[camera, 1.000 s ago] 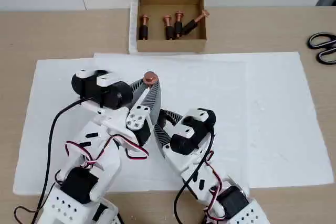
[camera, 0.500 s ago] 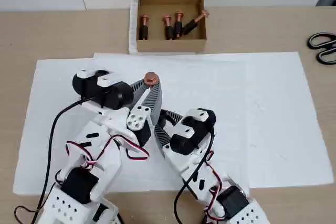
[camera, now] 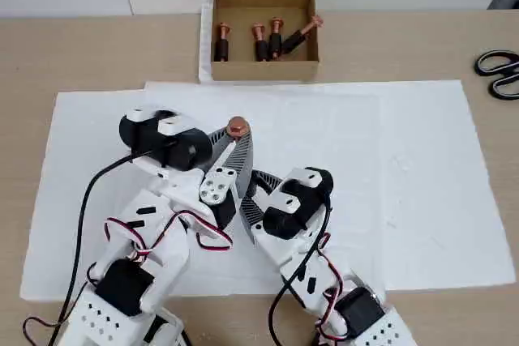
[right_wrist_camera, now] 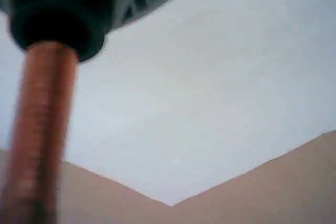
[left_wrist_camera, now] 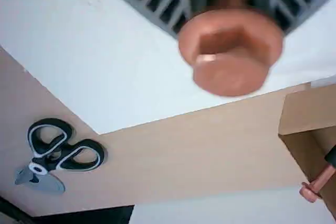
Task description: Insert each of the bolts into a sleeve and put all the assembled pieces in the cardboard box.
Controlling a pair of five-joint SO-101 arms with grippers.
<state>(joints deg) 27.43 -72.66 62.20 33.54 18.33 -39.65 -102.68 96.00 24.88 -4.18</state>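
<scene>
White paper sheet [camera: 405,184] spread over a wooden table [camera: 97,46] is the working ground. At its middle the left gripper [camera: 236,138] pinches a bolt [camera: 237,127] just under its head, grey ribbed fingers pressed to either side of the shank. Just beside and below it, the right gripper [camera: 250,190] seems to be clamped on a black sleeve [right_wrist_camera: 52,22], and the threaded copper shank runs out of the sleeve's end, so the two parts look at least partly joined.

The chief risk, as I judge it, is a slip during the insertion. If one claw lets go before the shank is fully seated, the bolt could slide out and roll across the paper. With the claws pushing bolt and sleeve together, a slight misalignment could also bind the thread or twist the sleeve loose.

The bolt is copper-coloured, with a hexagonal, flanged head and a fine-threaded shank; the sleeve is a plain dark tube.

Farther off, the cardboard box [camera: 263,70] sits at the table's far edge, well apart from the claws, with four assembled pieces [camera: 261,42] inside. Scissors [camera: 499,73] lie off the paper to one side.
</scene>
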